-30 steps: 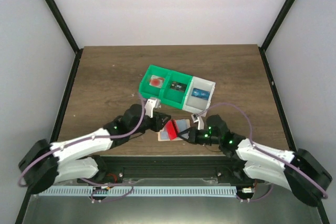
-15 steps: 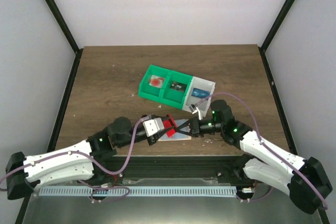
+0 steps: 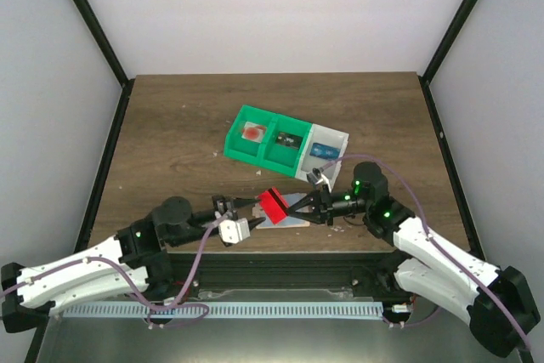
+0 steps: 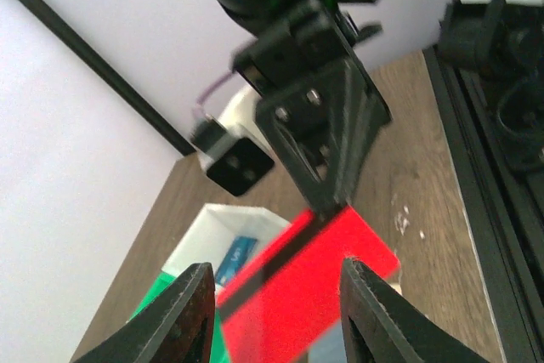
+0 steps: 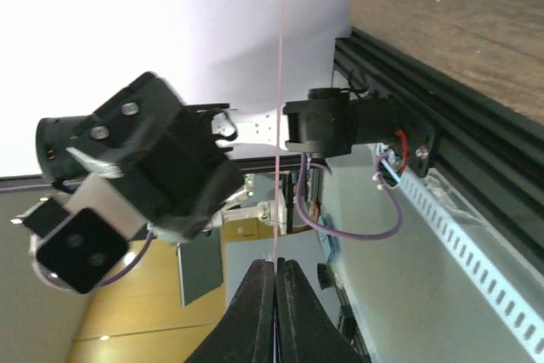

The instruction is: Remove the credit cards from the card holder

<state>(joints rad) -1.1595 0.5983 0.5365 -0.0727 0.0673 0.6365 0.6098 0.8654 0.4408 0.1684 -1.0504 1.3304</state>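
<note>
The card holder (image 3: 293, 212) lies open on the table near the front edge, pale blue side up. My right gripper (image 3: 287, 207) is shut on a red card (image 3: 274, 204) and holds it tilted high above the holder's left end. In the right wrist view the card (image 5: 280, 108) shows edge-on as a thin pink line between the shut fingers (image 5: 262, 295). My left gripper (image 3: 242, 207) is open and empty, just left of the card. In the left wrist view the red card (image 4: 314, 282) sits beyond the spread fingers (image 4: 191, 312), pinched by the right gripper's black fingers (image 4: 327, 159).
Two green bins (image 3: 263, 138) and a white bin (image 3: 327, 149) stand joined in a row behind the holder, each with a card inside. The white bin (image 4: 212, 235) holds a blue card (image 4: 234, 257). The table's front edge and black rail (image 3: 280, 254) lie below both grippers.
The left gripper has let go of the red card and drawn back to the left. The right gripper keeps the card and has risen.
</note>
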